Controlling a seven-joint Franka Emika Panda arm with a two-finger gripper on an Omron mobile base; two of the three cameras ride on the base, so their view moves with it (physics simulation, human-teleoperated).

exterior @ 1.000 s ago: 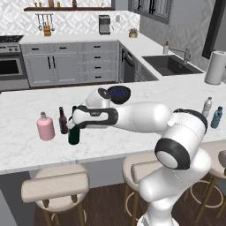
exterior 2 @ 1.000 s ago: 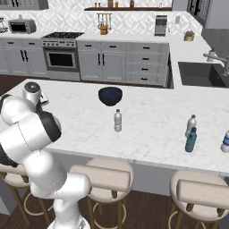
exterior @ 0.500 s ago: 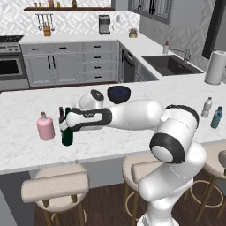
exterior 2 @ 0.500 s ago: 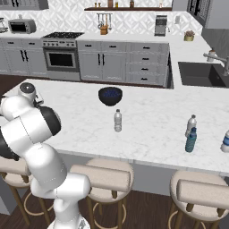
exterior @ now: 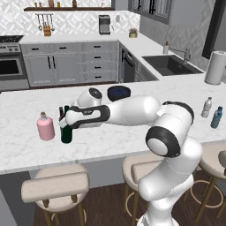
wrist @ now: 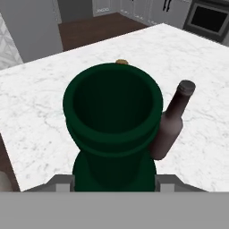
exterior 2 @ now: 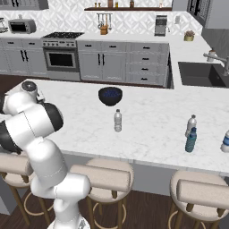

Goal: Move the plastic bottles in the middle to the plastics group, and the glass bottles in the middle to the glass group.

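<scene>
My gripper (exterior: pixel 65 119) is shut on the neck of the tall dark green glass bottle (exterior: pixel 66 132), which stands upright at counter level. Just left of it is the pink flask (exterior: pixel 45 127); the slim dark brown bottle (exterior: pixel 61 114) stands close behind it. In the hand view the green bottle's mouth (wrist: pixel 112 112) sits between my fingertips, with the brown bottle (wrist: pixel 172 125) right beside it and the flask's stopper (wrist: pixel 121 62) peeking over its rim. Far to the right, the small blue plastic bottle (exterior: pixel 216 117) (exterior 2: pixel 191 140) stands beside the clear greyish bottle (exterior: pixel 206 107) (exterior 2: pixel 191 125).
A dark blue bowl (exterior: pixel 118 92) (exterior 2: pixel 110 95) sits mid-counter behind my arm. Another clear bottle (exterior 2: pixel 117 120) stands in front of it, and one more (exterior 2: pixel 226 142) at the right edge. A paper towel roll (exterior: pixel 215 67) and the sink (exterior: pixel 170 64) lie further right. Stools line the near edge.
My arm has carried the green bottle a short way left, closer to the pink flask and the brown bottle. Nothing else has moved.
</scene>
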